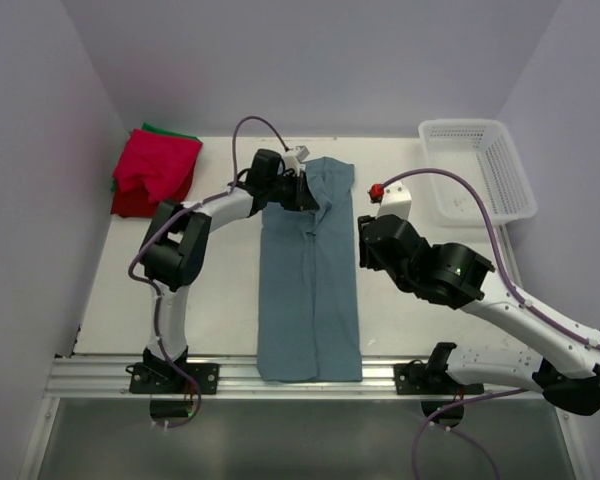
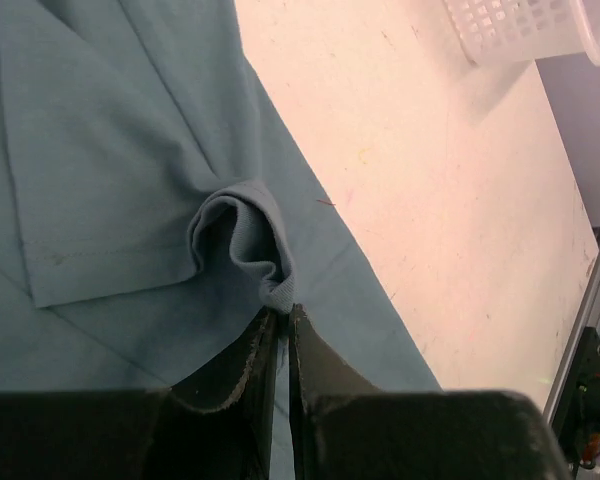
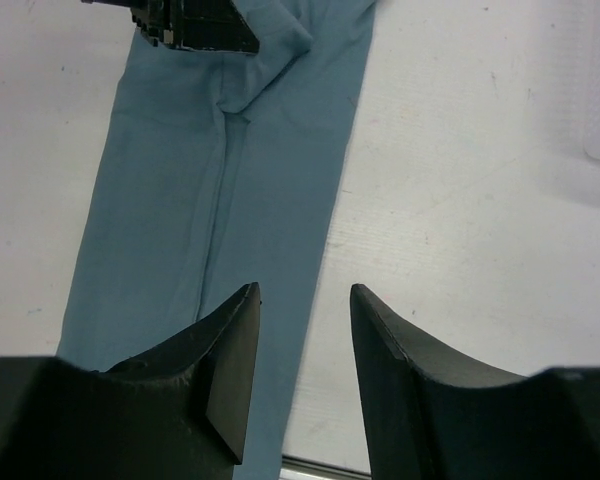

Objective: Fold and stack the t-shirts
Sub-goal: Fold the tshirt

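Fold step: shirt (image 1: 310, 290) lay as a lengthwise strip mid-worktop (image 1: 220, 290), left gripper (image 2: 283, 315) clamped on a bunched fold in its far part, right gripper (image 3: 305, 300) apart, empty over the right edge; next, probably, right pinches cloth.

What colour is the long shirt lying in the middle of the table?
The shirt is dusty blue-grey, seen best in the top view.
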